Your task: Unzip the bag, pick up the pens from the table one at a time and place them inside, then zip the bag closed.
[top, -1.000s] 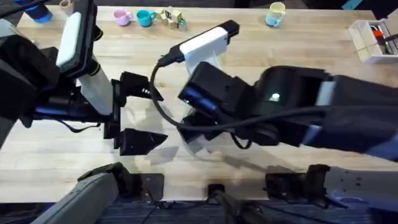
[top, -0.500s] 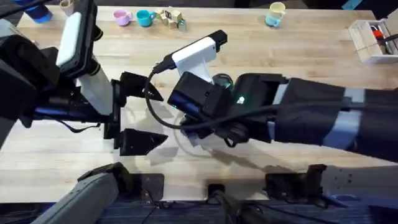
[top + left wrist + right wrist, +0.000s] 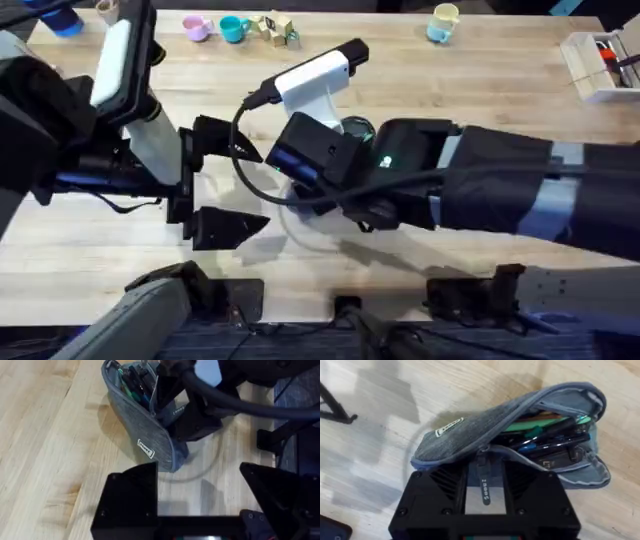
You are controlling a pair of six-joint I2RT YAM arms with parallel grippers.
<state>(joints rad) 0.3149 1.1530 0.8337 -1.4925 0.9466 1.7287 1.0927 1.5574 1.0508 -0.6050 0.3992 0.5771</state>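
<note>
**Zipping stage reached, pouch mouth not yet closed**

Lying on the table (image 3: 45, 435), the bag (image 3: 145, 430) is seen in the left wrist view with its near end closed and its far end gaping. The pens (image 3: 547, 435) are already inside: a green barrel and several dark ones can be made out through the open mouth in the right wrist view, so the loading part of the task is judged to be done and only the closing to be left.

The right gripper (image 3: 484, 487) is set low over the bag's closed end, directly above the zipper line, and a small metal pull (image 3: 484, 491) is seen hanging between its fingers. The fingers appear to be drawn in on that pull, which would explain the placement: the pull has to be held there if it is to be dragged along toward the open end.

The left gripper (image 3: 215, 495) is held just beside the bag's near end, spread wide with nothing between its fingers. This stance is judged to be a readiness to pin the fabric, since a light pouch is likely to slide along with the pull unless it is braced.

In the overhead view the right arm (image 3: 480, 190) is reached across the middle, and the bag is covered by it.
</note>
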